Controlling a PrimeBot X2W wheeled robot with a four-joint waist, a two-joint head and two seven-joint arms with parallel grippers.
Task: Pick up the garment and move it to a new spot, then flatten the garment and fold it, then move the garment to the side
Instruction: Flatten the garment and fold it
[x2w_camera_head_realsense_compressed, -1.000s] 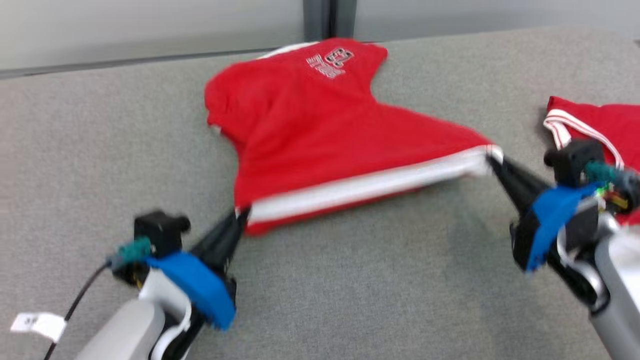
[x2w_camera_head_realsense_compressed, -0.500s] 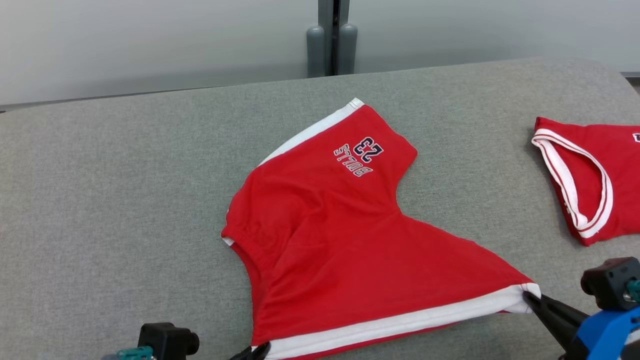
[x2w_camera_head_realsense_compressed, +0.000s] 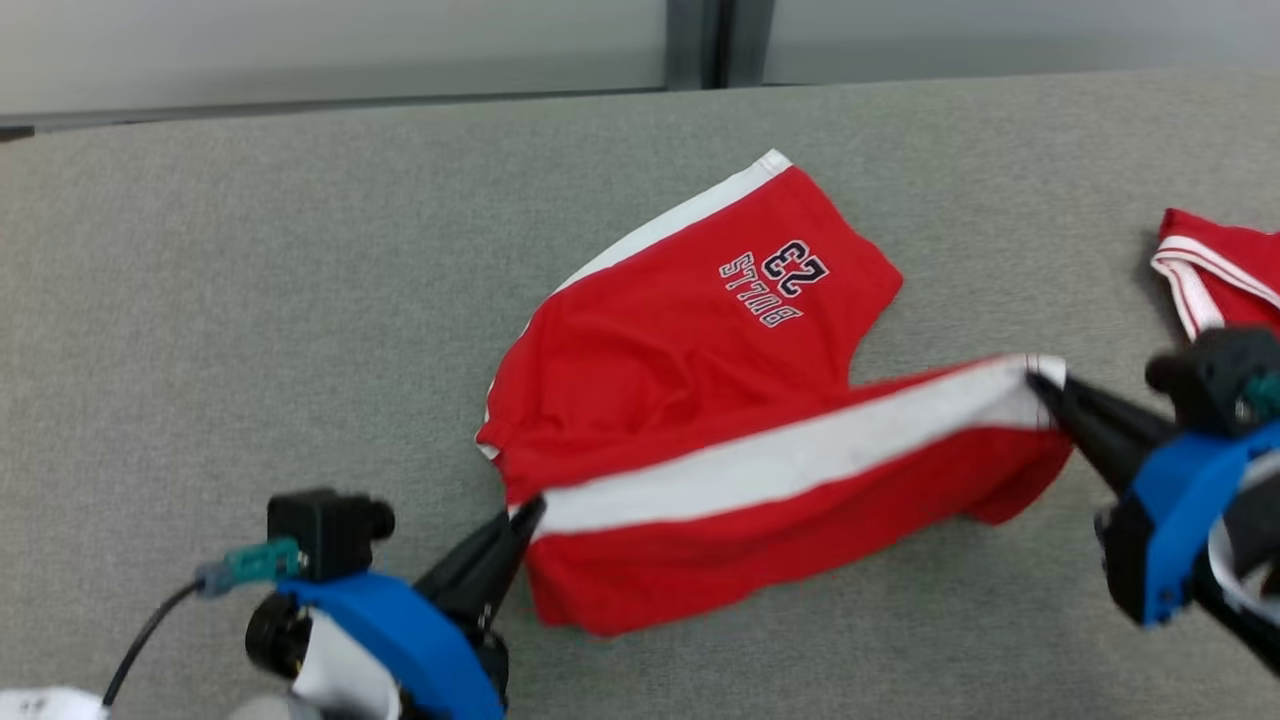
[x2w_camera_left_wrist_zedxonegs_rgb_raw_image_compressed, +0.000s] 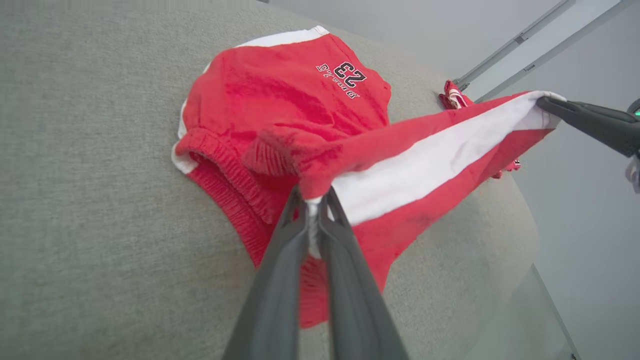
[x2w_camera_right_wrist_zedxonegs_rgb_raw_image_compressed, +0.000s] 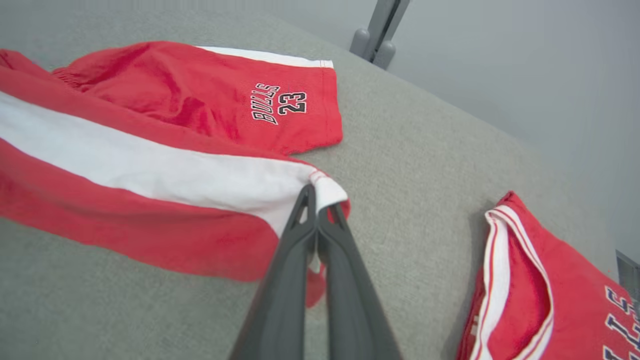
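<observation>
The red basketball shorts (x2w_camera_head_realsense_compressed: 700, 330), soft knit fabric with a broad white side stripe (x2w_camera_head_realsense_compressed: 790, 450) and a "BULLS 23" print, are sitting around the middle of the grey felt-covered table (x2w_camera_head_realsense_compressed: 250, 300), half resting and half lifted. The printed leg is lying flat toward 12 o'clock, while the striped near edge is being held off the surface and is hanging as a taut band from 7 o'clock to 3 o'clock. At the 7 o'clock end the left gripper (x2w_camera_head_realsense_compressed: 522, 512) is clenching its two long dark fingers on the corner by the gathered waistband, a sliver of white cloth showing between them in the left wrist view. At the 3 o'clock end the right gripper (x2w_camera_head_realsense_compressed: 1042, 385) is pinching the hem corner of the stripe, its fingers pressed together on the fabric. Gripping both ends of one edge is, by my reading, pulling the cloth tight so it can be carried over and laid down without bunching, which fits the flatten-and-fold stage. A second red garment with white trim (x2w_camera_head_realsense_compressed: 1215, 270) is lying apart at 3 o'clock near the table's edge, probably placed out of the way of the working area.
</observation>
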